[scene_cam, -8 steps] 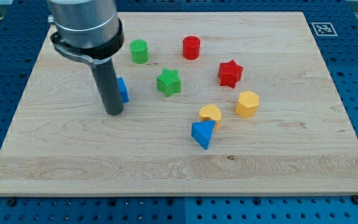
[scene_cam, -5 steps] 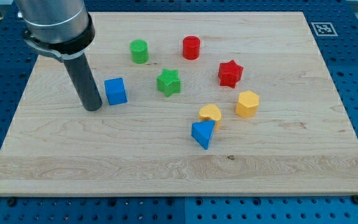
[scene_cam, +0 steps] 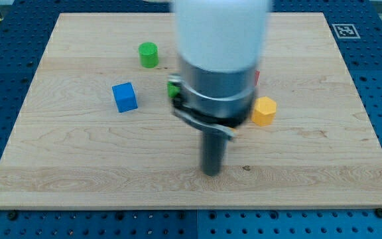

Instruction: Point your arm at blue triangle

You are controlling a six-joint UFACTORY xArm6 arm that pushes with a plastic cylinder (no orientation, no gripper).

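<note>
Swung right from the blue cube [scene_cam: 125, 97], my tip [scene_cam: 211, 172] hides the blue triangle; no fingers show; I sweep level.

Bright, even light falls on the pale wooden counter [scene_cam: 323, 133] with no glare and only faint shadows; the large grey and white arm housing [scene_cam: 217, 60] is smeared by motion blur, while the small blue cube block [scene_cam: 125, 97] stays sharp

Lab: blue pegboard bench [scene_cam: 377, 99], fiducial tag [scene_cam: 344, 30] (board corner).
</note>
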